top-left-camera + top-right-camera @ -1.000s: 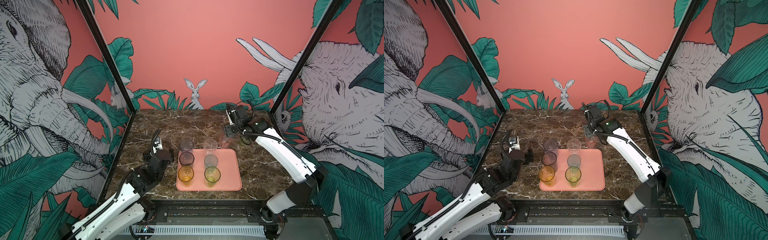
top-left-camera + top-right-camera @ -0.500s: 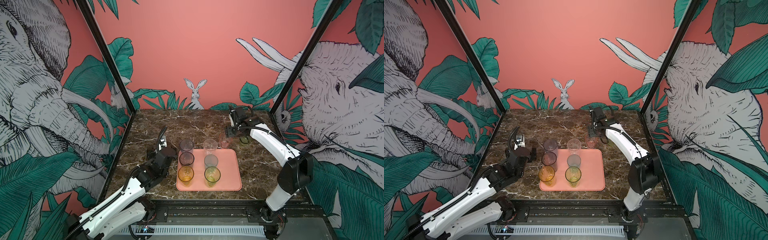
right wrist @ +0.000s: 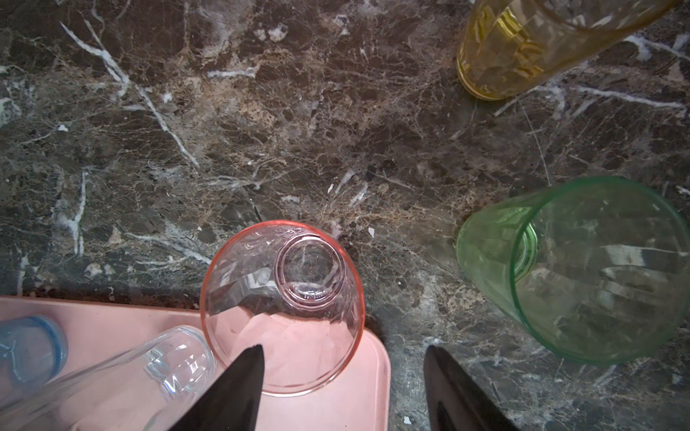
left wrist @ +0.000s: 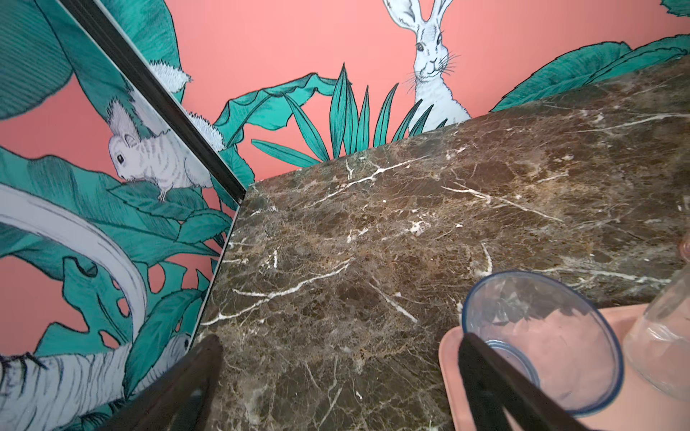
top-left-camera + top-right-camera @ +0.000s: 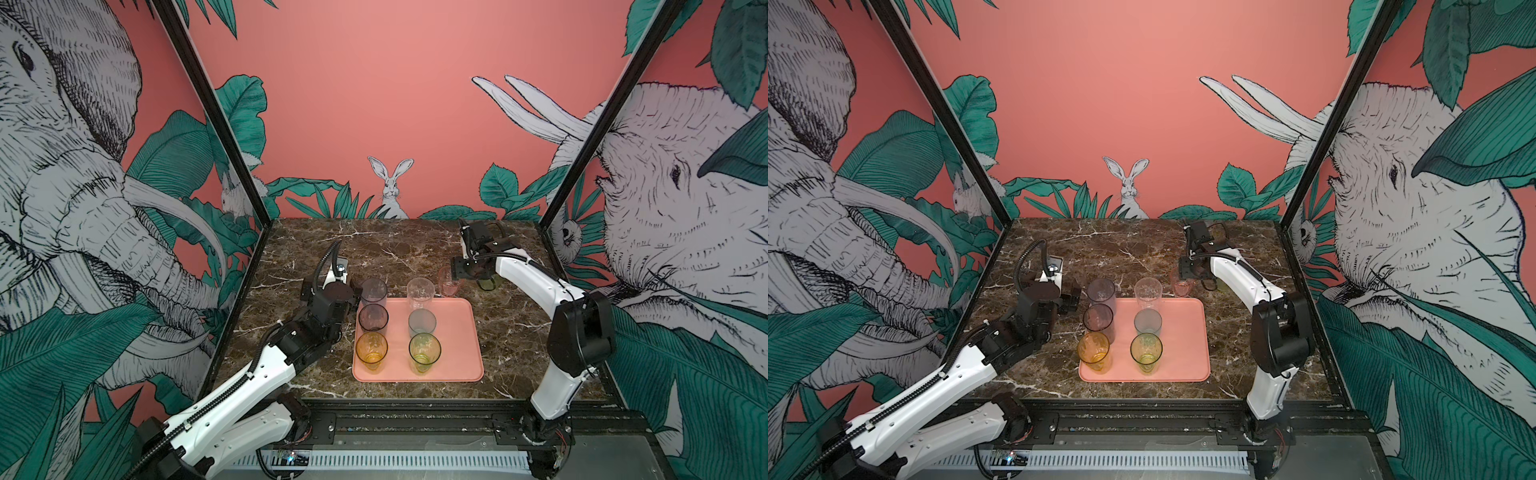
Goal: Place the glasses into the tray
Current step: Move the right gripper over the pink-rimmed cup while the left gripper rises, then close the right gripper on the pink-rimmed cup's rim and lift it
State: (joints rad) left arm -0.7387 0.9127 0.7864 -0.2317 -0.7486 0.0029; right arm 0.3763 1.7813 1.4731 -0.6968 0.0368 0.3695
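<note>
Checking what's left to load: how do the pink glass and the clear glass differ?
The clear glass stands on the tray; the pink glass stands on the marble just beyond its far right corner. The clear one is colourless and taller; the pink one tinted and shorter. Both are upright and empty.

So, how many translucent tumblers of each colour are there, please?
Clear translucent tumbler: 1
Blue-tinted tumbler: 1
Smoky grey tumbler: 1
Teal-grey tumbler: 1
Amber tumblers: 2
Green tumblers: 2
Pink tumbler: 1
Total: 9
</note>
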